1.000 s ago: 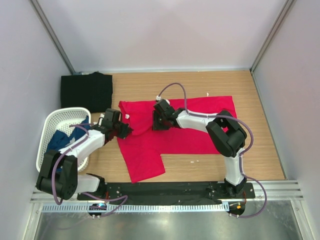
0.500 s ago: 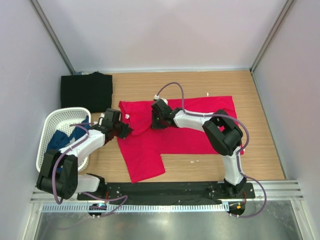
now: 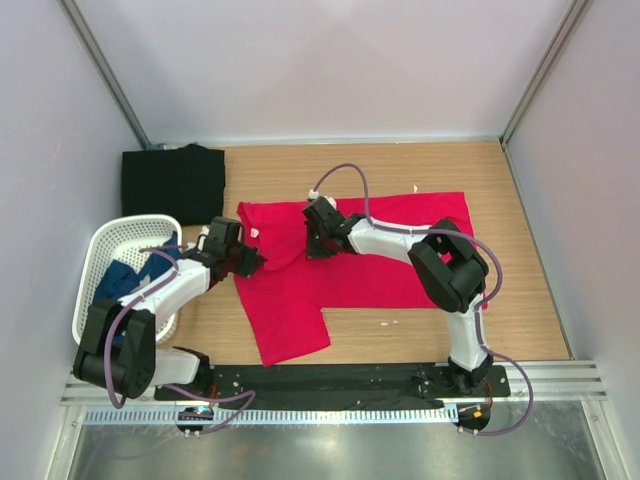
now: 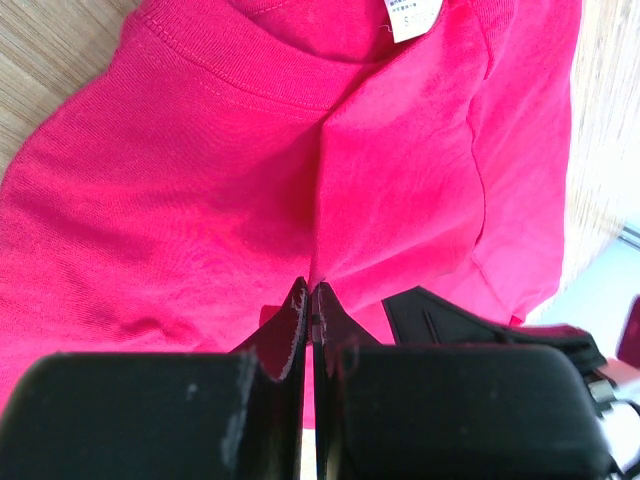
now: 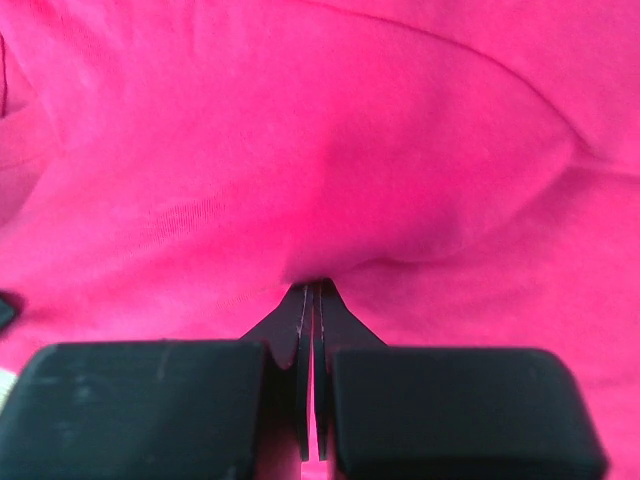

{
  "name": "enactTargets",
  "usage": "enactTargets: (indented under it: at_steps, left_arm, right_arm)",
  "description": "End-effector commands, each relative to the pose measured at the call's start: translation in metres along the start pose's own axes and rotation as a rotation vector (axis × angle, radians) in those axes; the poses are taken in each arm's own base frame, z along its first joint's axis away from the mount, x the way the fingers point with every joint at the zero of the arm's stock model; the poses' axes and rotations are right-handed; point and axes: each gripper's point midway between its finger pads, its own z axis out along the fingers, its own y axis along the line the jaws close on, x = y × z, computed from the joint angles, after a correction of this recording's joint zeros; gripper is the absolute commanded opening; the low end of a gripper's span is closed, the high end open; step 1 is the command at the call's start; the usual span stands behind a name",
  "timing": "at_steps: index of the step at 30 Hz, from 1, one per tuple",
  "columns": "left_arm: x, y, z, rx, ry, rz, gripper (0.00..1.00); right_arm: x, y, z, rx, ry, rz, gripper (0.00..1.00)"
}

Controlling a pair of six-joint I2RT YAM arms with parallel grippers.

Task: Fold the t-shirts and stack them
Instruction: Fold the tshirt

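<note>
**A:** Where are we with the red t-shirt (image 3: 370,265)?

**B:** We've got it spread out mid-table (image 3: 520,300), collar towards the left. Our left gripper (image 4: 308,297) is pressed together, pinching a ridge of it just below the collar. Our right gripper (image 5: 311,290) is nipped onto a pucker of red cloth too.

**A:** And the others?

**B:** Black t-shirt (image 3: 172,183) is folded at the far left corner, and the dark blue t-shirt (image 3: 118,282) sits in the white mesh basket (image 3: 105,240).
</note>
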Motion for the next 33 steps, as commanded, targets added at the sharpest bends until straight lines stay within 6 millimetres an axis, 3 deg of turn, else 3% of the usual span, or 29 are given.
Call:
enactTargets:
  at_steps: [1, 8, 16, 24, 33]
  left_arm:
    - [-0.004, -0.008, 0.0, 0.024, -0.021, 0.025, 0.0]
    - [-0.004, -0.003, 0.001, 0.009, -0.02, 0.032, 0.0]
    - [-0.001, 0.017, 0.005, -0.043, -0.02, 0.042, 0.0]
    - [0.004, 0.046, 0.012, -0.108, -0.007, 0.056, 0.0]
    - [0.003, 0.047, 0.009, -0.104, -0.016, 0.084, 0.0]
  right_arm:
    - [-0.037, 0.021, -0.047, -0.038, -0.103, -0.036, 0.01]
    - [-0.037, 0.016, -0.072, -0.035, -0.126, -0.026, 0.01]
    - [-0.003, -0.003, -0.058, 0.016, -0.022, -0.032, 0.01]
    - [0.004, -0.015, -0.057, 0.066, 0.005, -0.048, 0.01]
    - [0.023, -0.021, -0.054, 0.076, 0.097, -0.076, 0.01]
